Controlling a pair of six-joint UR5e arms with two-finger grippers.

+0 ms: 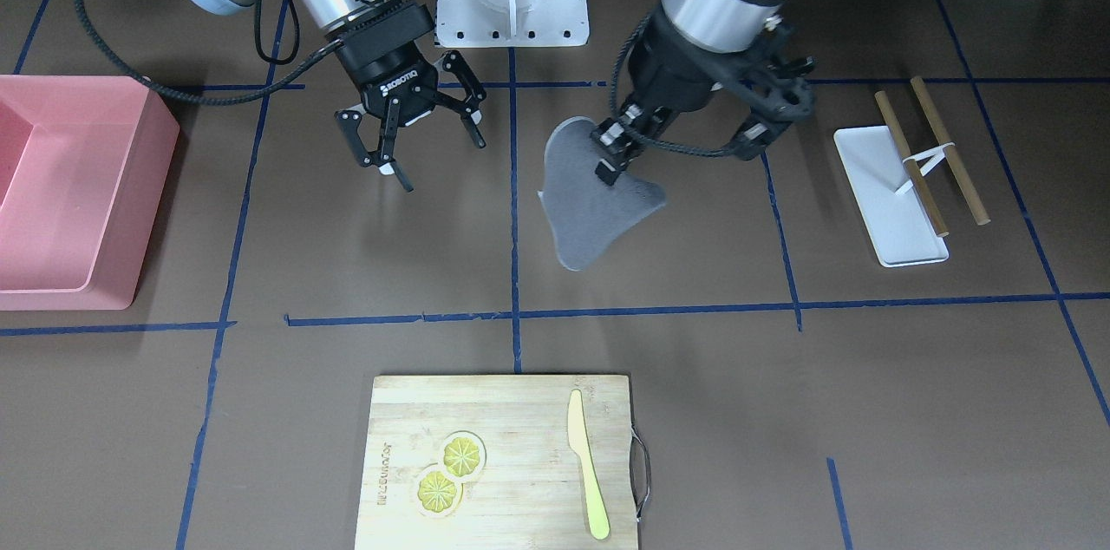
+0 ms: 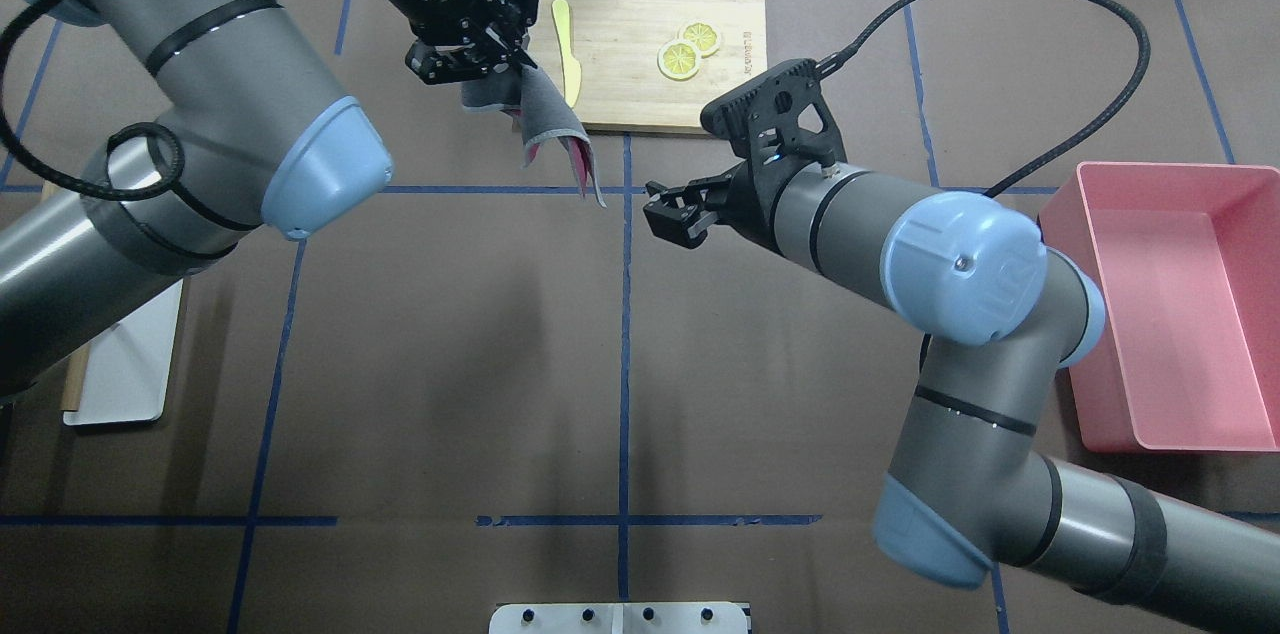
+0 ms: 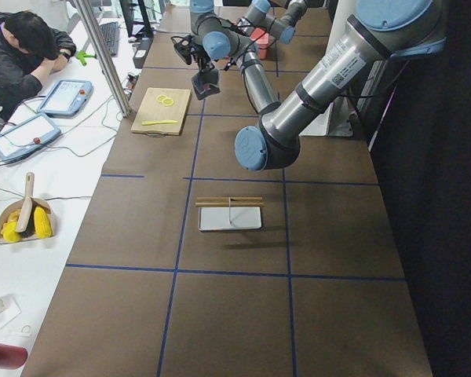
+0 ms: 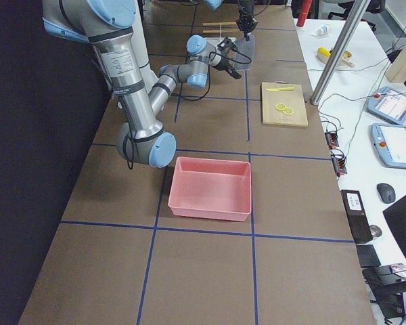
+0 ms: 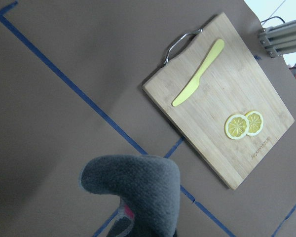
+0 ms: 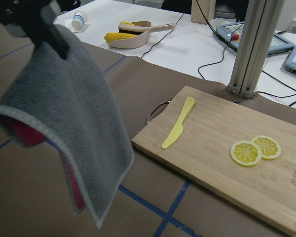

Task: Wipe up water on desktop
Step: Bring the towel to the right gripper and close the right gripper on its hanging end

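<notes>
The desktop (image 1: 347,272) is dark brown with blue tape lines; I see no water on it. My left gripper (image 1: 610,161) is shut on a grey cloth (image 1: 598,212) with a red underside and holds it hanging above the desktop, near the cutting board. The cloth also shows in the overhead view (image 2: 552,119), the left wrist view (image 5: 138,187) and the right wrist view (image 6: 74,123). My right gripper (image 1: 440,161) is open and empty, above the desktop beside the cloth and apart from it (image 2: 657,212).
A bamboo cutting board (image 1: 512,420) with two lemon slices (image 1: 451,472) and a yellow knife (image 1: 587,481) lies at the far edge. A pink bin (image 1: 78,264) stands on my right. A white stand (image 1: 876,177) with two wooden bars lies on my left.
</notes>
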